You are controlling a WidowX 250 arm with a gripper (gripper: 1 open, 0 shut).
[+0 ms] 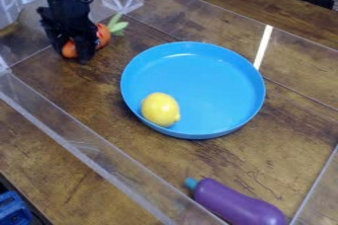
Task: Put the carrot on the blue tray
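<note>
- The black robot gripper (78, 49) is at the far left of the scene, reaching down over the carrot with its fingers low, close to the wooden tabletop (79, 101).
- Its dark fingers cross in front of the carrot and hide much of it; whether they pinch it or stand spread around it, I cannot tell.
- The orange toy carrot (102, 36) is at the far left, outside the tray and well apart from it. Orange shows on both sides of the fingers, and the light green leafy top (118, 24) points toward the far right.
- The round bright-blue tray (201, 76) lies near the middle of the scene, shallow, with a raised rim.
- The yellow toy lemon (161, 109) rests inside the tray, at its near left part, beside the rim.
- The purple toy eggplant (239, 203) lies on the tabletop at the near right, outside the tray, its teal stem end (192, 183) pointing to the far left.
- A transparent plastic edge (99, 155) runs diagonally from the left side toward the near middle, passing between the tray and a blue object (15, 210) cut off at the near left corner.
- A narrow white strip (263, 46) runs up the transparent plastic wall just beyond the tray's far right side.
</note>
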